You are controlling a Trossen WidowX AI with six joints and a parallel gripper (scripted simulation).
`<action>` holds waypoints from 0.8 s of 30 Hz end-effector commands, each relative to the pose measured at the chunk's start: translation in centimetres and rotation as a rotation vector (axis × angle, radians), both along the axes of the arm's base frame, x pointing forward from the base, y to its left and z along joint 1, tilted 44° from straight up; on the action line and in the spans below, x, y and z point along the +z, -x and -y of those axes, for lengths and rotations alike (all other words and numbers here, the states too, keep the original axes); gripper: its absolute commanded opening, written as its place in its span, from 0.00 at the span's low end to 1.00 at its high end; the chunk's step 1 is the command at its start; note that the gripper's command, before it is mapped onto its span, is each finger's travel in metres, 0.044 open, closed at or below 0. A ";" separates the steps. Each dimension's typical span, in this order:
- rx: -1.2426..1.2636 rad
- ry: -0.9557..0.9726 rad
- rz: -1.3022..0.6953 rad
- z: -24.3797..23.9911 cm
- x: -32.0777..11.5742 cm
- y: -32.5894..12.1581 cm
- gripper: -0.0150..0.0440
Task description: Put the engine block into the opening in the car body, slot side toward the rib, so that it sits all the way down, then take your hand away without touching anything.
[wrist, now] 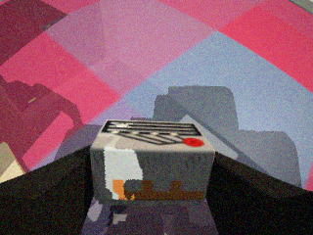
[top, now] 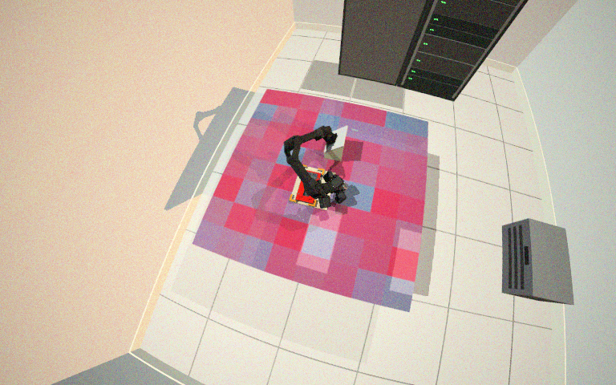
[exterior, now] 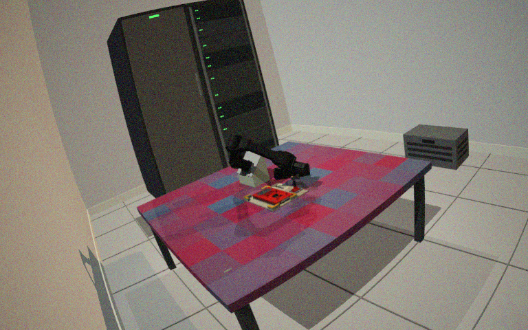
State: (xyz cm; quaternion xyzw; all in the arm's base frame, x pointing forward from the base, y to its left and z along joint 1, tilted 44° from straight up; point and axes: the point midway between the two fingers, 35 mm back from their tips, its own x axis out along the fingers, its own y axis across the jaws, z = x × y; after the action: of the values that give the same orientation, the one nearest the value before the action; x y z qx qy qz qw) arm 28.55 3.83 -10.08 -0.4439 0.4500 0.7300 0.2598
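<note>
My gripper [wrist: 151, 155] is shut on the engine block, a grey block [wrist: 153, 159] with a pale top carrying black slots and a red dot. In the wrist view it is held level between the two dark fingers, above the table. The car body [top: 303, 196] [exterior: 265, 196] is red with dark parts and lies in a cream frame with orange-yellow corners [top: 293, 198] [exterior: 273, 207]. In the top view the arm covers part of it. The gripper is on the frame's far right side there. The opening's rib and the block's slot side cannot be made out.
A small red and dark upright piece [exterior: 295, 188] stands at the frame's right end. A pale wedge-shaped box [top: 337, 140] [exterior: 253, 179] stands behind the frame. The patchwork table [top: 377, 227] [exterior: 272, 240] carries it all. A dark server rack [top: 381, 40] [exterior: 167, 97] and a grey crate [top: 549, 263] [exterior: 436, 144] stand off the table.
</note>
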 end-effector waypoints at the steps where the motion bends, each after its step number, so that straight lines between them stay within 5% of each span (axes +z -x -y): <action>1: 0.005 0.000 -0.005 0.6 -0.7 0.1 0.25; 12: 0.005 0.001 -0.005 1.1 -1.2 0.1 0.25; 24: 0.000 -0.005 -0.005 0.9 -1.0 0.1 0.79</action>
State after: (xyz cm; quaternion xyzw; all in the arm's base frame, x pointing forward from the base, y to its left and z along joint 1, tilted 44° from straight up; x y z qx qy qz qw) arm 28.47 2.93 -11.10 -0.4415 0.4485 0.7324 0.2597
